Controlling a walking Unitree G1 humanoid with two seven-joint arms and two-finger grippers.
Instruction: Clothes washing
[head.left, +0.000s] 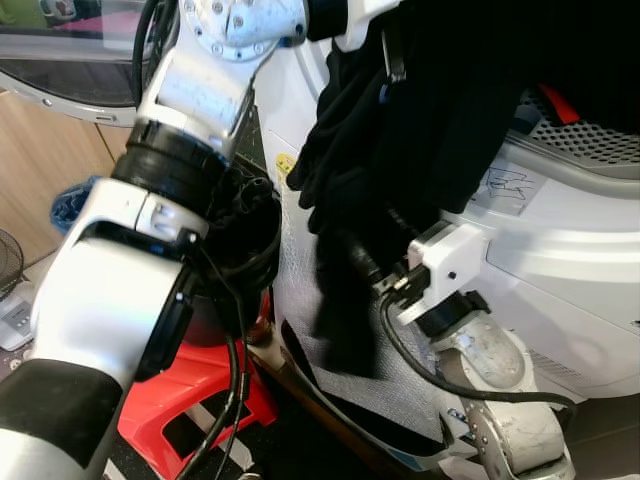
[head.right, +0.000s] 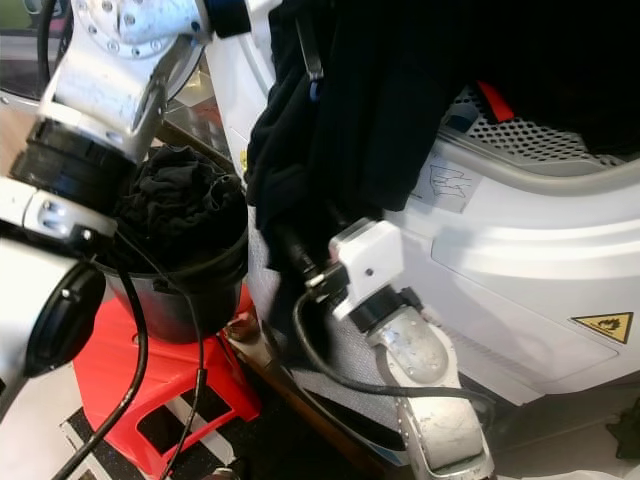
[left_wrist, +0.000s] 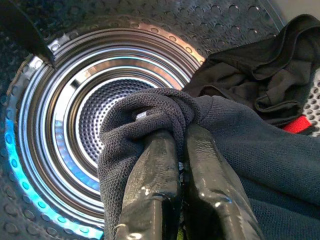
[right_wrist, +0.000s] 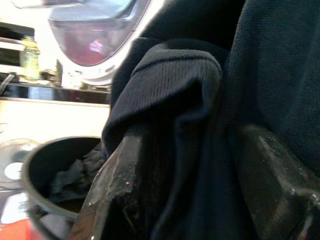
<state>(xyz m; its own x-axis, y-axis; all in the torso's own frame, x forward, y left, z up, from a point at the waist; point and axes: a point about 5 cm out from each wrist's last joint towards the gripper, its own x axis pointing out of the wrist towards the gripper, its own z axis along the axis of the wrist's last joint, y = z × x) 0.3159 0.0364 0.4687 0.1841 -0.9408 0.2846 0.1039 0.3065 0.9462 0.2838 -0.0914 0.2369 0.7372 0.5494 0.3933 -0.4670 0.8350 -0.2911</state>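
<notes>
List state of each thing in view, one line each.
washer door: open
drum: a black garment at its mouth
dark garment: hanging from washer opening, gripped at one end
left gripper: shut on dark garment, at drum mouth
right gripper: open around dark garment's hanging fold
black bucket: on red stool, holds dark clothes

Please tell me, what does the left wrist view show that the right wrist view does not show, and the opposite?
The left wrist view looks into the washer's steel drum, with the left gripper pinched shut on dark fabric, and a red item beneath a crumpled black piece.

The right wrist view takes in the black bucket with clothes inside, the round washer door, and the right gripper with its fingers apart around a hanging fold.

Both share the dark garment.
</notes>
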